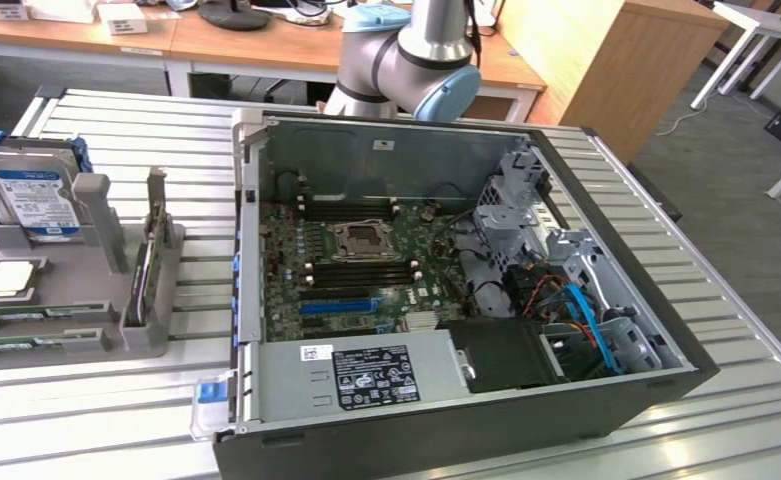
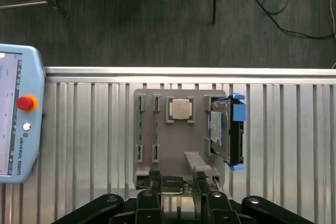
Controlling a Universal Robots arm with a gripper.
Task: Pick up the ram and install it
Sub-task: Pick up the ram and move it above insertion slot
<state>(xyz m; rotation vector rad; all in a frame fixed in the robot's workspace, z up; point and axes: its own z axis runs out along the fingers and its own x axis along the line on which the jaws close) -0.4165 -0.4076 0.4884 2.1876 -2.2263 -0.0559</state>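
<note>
A: The arm (image 1: 410, 45) is a smooth silver-grey tube, round in section. It runs into a bulkier grey joint housing (image 1: 370, 62) with a soft metallic sheen.

B: The joint caps (image 1: 446, 92) are pale blue, round and glossy. A second one of the same blue sits higher on the arm.

A: Wrist view: the gripper (image 2: 177, 184) is black all over, matt finish.

B: It has two fingers (image 2: 148, 202), narrow and blocky, each carried on jointed black link bars (image 2: 89, 211).

A: Round pivot bolts (image 2: 110, 201) mark the outer links, their domed heads catching a dull highlight.
</note>
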